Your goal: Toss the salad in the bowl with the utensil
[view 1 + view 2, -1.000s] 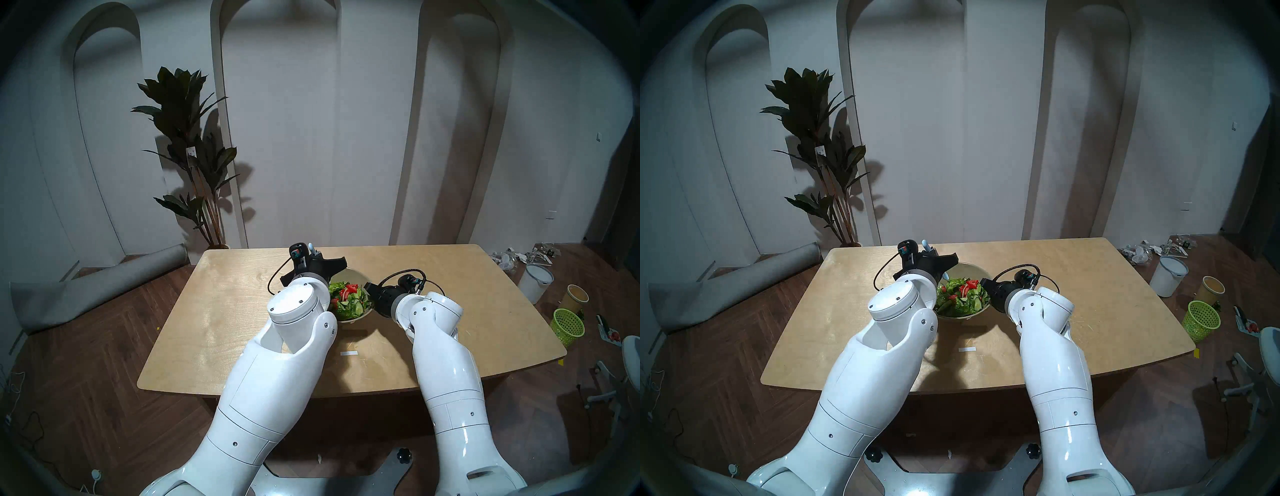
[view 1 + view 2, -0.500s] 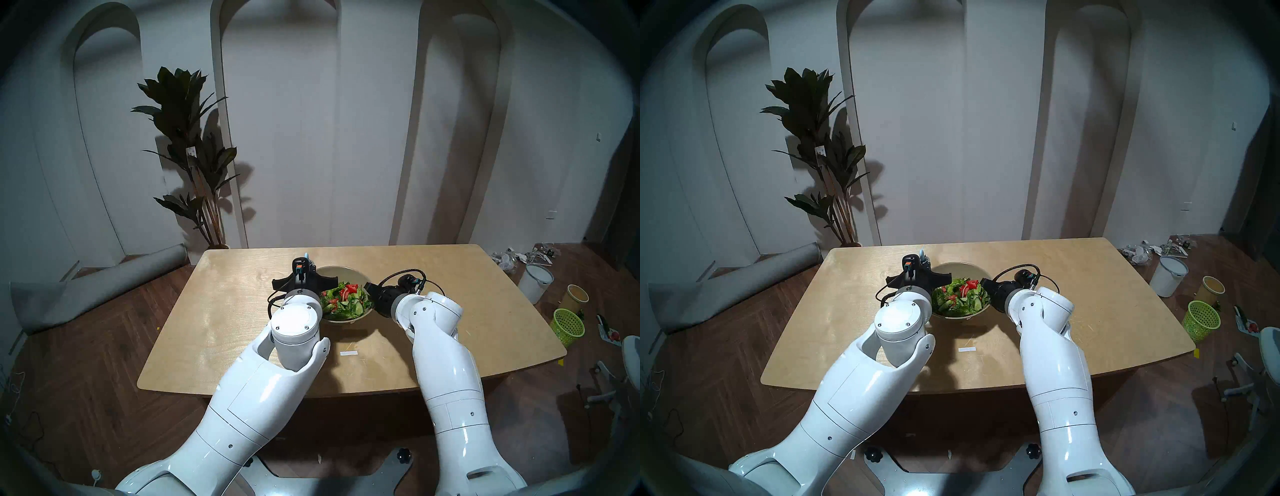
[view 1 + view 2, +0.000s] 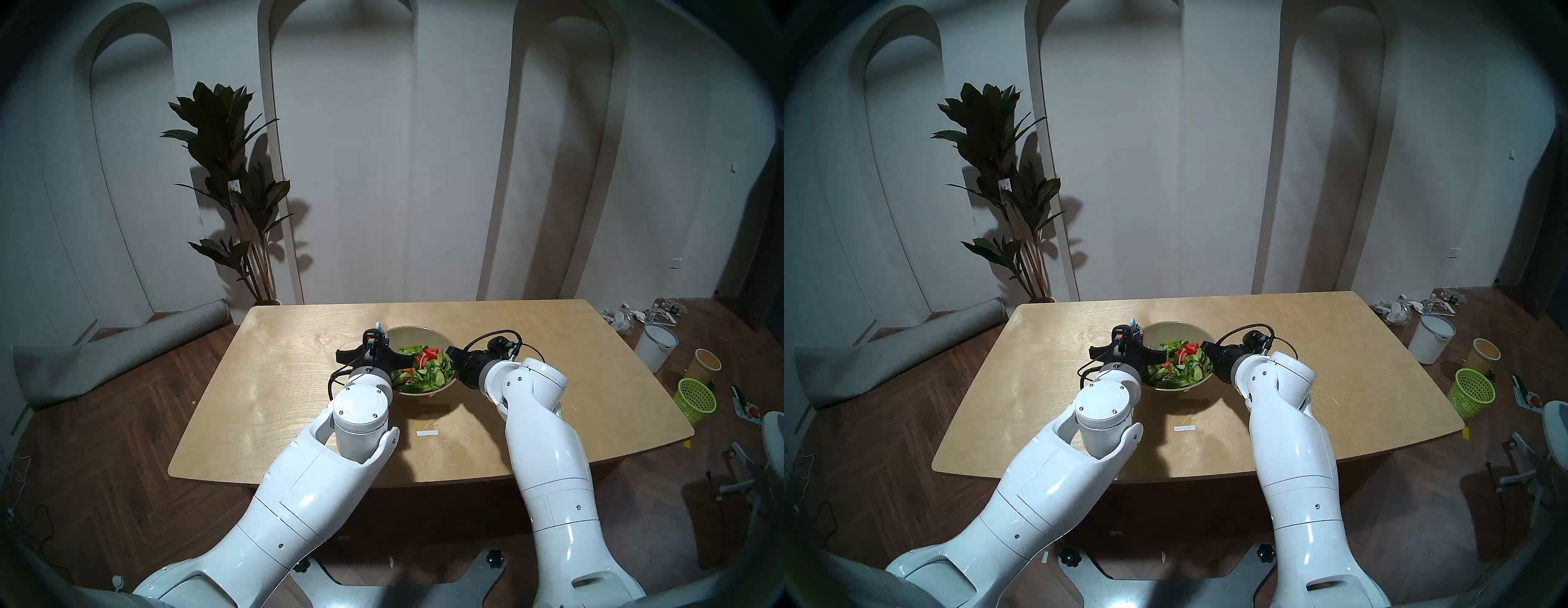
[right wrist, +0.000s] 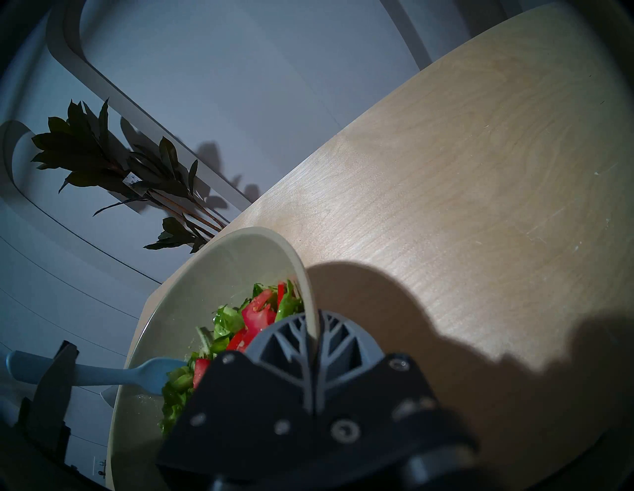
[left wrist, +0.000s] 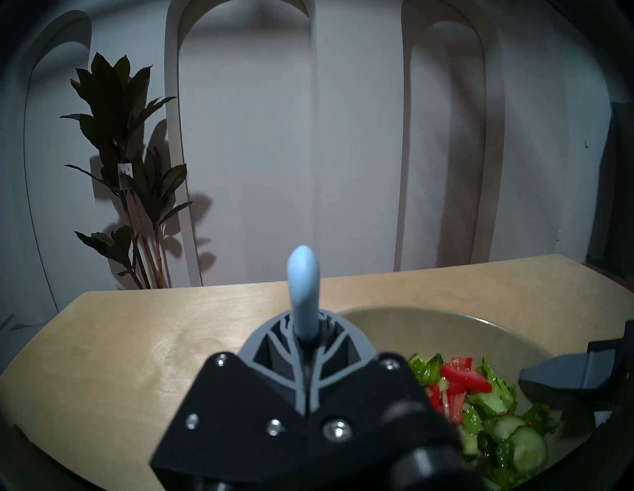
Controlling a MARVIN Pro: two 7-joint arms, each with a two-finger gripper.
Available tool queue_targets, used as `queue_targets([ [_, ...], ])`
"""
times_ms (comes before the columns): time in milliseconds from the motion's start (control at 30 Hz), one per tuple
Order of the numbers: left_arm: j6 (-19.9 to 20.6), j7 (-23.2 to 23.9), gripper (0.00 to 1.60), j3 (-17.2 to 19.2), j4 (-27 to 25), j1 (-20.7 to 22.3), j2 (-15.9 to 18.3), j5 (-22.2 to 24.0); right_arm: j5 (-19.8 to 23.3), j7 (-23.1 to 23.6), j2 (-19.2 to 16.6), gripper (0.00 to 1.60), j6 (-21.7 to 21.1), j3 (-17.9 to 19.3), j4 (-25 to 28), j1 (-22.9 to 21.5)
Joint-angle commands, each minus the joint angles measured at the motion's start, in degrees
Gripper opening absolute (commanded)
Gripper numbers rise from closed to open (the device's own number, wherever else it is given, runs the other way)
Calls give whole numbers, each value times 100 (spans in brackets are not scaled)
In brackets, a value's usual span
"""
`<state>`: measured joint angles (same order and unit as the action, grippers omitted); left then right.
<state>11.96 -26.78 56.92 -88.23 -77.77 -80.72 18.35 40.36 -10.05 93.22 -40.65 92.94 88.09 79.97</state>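
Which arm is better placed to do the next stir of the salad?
Left. The left gripper is shut on the blue utensil, whose head already sits in the salad. The right gripper is clamped on the bowl rim, steadying it, and holds no tool.

I see a pale wooden table with rounded corners [image 3: 271,382]. On it, toward the middle, sits a wide round beige-olive ceramic bowl [image 3: 418,333]. Nearer to me lies a small white strip [image 3: 427,433].
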Motion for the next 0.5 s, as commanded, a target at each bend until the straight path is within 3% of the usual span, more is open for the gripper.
queue_targets([
  [0, 218, 345, 0, 112, -97, 122, -95, 413, 8, 4, 0, 0, 9, 13, 102, -27],
  [133, 632, 574, 0, 292, -331, 58, -177, 959, 8, 5, 0, 0, 10, 13, 99, -29],
  [467, 1129, 662, 0, 469, -1094, -69, -200, 1541, 7, 7, -1, 0, 11, 12, 93, -32],
])
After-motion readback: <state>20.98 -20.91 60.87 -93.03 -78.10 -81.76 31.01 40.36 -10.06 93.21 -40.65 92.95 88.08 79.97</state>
